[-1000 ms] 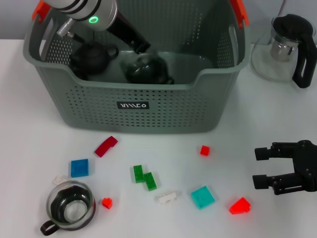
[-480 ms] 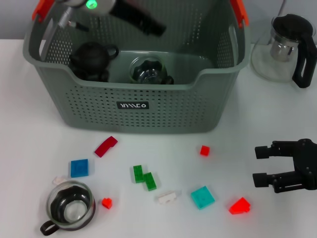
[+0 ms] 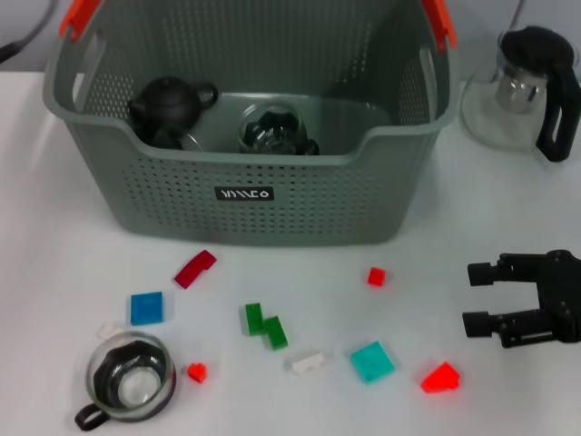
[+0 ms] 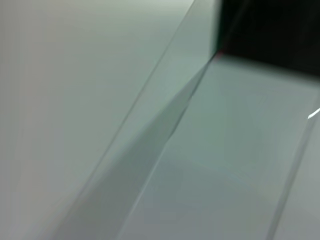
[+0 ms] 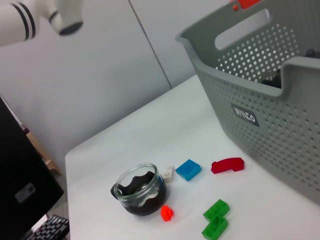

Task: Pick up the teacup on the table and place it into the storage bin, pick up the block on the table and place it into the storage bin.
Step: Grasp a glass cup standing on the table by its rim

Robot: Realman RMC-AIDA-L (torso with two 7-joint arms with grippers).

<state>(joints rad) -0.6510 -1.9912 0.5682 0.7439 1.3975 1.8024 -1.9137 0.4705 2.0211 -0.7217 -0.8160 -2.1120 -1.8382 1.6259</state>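
Note:
The grey storage bin (image 3: 245,193) (image 5: 280,100) stands at the back of the table, with a glass teacup (image 3: 270,129) and a black teapot (image 3: 169,106) inside it. Another glass teacup (image 3: 130,377) (image 5: 140,190) sits on the table at the front left. Several blocks lie scattered in front of the bin, among them a blue block (image 3: 145,307) (image 5: 188,169), a green block (image 3: 264,324) (image 5: 216,225) and a teal block (image 3: 372,361). My right gripper (image 3: 474,297) hovers open and empty at the right, near a red block (image 3: 440,377). The left gripper is out of view; only its white arm (image 5: 30,20) shows in the right wrist view.
A glass teapot with a black lid (image 3: 531,86) stands at the back right beside the bin. A curved red block (image 3: 194,268) (image 5: 227,165), a white block (image 3: 307,362) and small red blocks (image 3: 376,276) (image 3: 196,371) lie on the table.
The left arm has lifted up out of the bin and left the head view, leaving a glass teacup inside. The right gripper has barely moved.

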